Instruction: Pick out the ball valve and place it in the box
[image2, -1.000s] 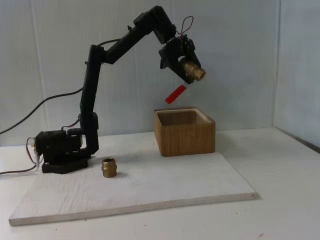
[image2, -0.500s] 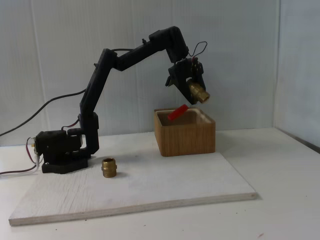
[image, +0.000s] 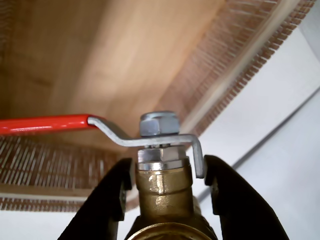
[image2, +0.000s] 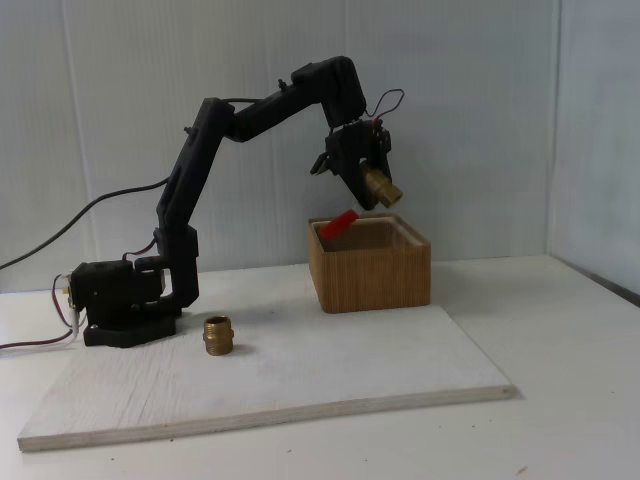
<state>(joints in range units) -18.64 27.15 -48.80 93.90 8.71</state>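
Gripping the ball valve (image: 162, 170) above the box (image2: 370, 270), the pincer (image: 165, 187) seemingly clears the rim, judging by the fixed view.

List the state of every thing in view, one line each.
ball valve: held in the air above the box, red lever pointing down-left.
pincer: shut on the valve's brass body.
box: open-topped, upright on the board.
brass fitting: standing on the board, untouched.

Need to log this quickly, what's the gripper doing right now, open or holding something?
Gripper: closed on the ball valve, above the box.
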